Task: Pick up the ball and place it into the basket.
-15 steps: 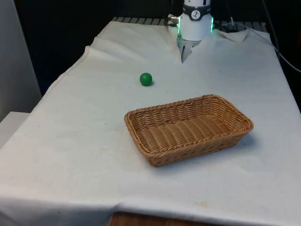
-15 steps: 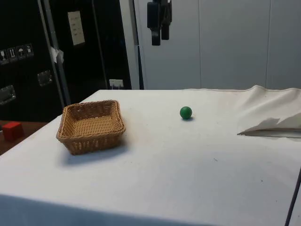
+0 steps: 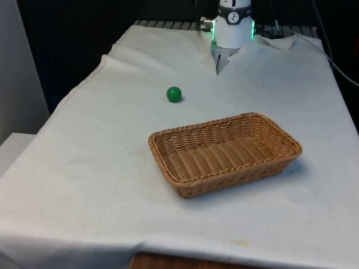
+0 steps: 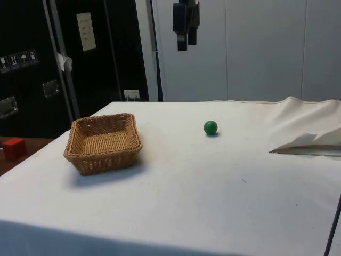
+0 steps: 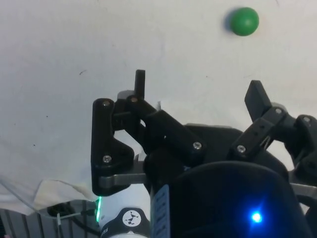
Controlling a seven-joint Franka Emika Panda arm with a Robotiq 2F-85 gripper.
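A small green ball is sitting on a white tablecloth, out in the open and touching nothing else. A shallow woven wicker basket is lying nearby on the same cloth, apart from the ball and holding nothing. In the side view, the ball is resting well to one side of the basket, with bare cloth between them. The black two-finger gripper is hanging high above the table, far over the ball rather than close to it. In the wrist view, the gripper is showing its two fingers spread wide apart with nothing between them, and the ball is lying on the cloth beyond the fingertips. Judging from this, the approach is only beginning: the arm is needing to come down over the ball, centre it between the open fingers, and close on it before carrying it to the basket
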